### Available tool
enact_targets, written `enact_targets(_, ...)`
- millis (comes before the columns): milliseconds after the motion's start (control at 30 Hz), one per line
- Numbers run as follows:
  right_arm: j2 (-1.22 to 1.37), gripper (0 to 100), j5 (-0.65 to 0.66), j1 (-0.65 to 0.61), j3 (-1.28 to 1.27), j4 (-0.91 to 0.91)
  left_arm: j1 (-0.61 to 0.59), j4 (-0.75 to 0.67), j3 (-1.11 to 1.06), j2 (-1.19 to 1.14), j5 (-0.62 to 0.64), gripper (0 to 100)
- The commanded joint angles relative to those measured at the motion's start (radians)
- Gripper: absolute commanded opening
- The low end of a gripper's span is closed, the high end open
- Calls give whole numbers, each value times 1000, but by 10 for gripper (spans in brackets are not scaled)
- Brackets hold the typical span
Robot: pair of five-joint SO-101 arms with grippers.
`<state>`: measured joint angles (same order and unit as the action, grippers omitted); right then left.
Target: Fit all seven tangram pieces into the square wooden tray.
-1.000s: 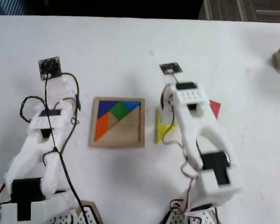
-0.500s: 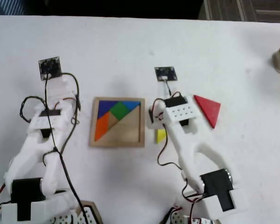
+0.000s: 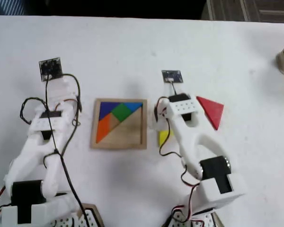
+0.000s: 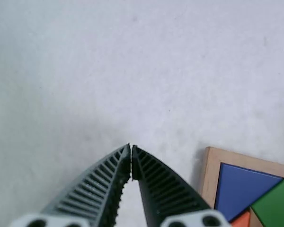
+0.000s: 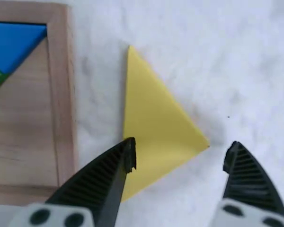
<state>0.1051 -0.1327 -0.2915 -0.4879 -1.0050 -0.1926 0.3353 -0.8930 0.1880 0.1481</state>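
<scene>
The right gripper (image 5: 181,152) hangs over the yellow triangle (image 5: 151,127) with its jaws spread wide, one finger above the part of the piece nearest the tray (image 5: 66,94) and the other out past the far corner. I judge that this stance is chosen so the jaws can close across the piece's short width. Nothing is gripped yet.

The yellow triangle lies flat on the table (image 3: 132,56) just beside the tray, outside the wall on the right arm's side, with a thin strip of table between them. Its longest edge runs alongside that wall, so its long axis is parallel to the tray's side, and its square corner points away from the tray.

Inside the tray, a blue piece (image 3: 109,109), a green piece (image 3: 121,112) and an orange piece (image 3: 102,128) fill the far part and the side away from the yellow triangle. The bare wood nearest that triangle is open for it. A red triangle (image 3: 212,111) waits farther from the tray, beyond the right arm.

The left gripper (image 4: 131,151) sits off the tray's opposite side, jaws pressed together on nothing — probably parked out of the way.
</scene>
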Motion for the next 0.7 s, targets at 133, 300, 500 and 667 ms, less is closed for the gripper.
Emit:
enact_targets(133, 68, 269, 2, -76, 101, -87, -7, -17, 5, 4, -9, 25)
enact_targets(300, 114, 187, 80, -85, 157, -137, -7, -17, 5, 4, -9, 24)
enact_targets(500, 116, 130, 80, -81, 170, -137, -7, -17, 5, 4, -9, 24)
enact_targets(667, 93, 12, 89, -68, 176, -139, -7, -17, 5, 4, -9, 25)
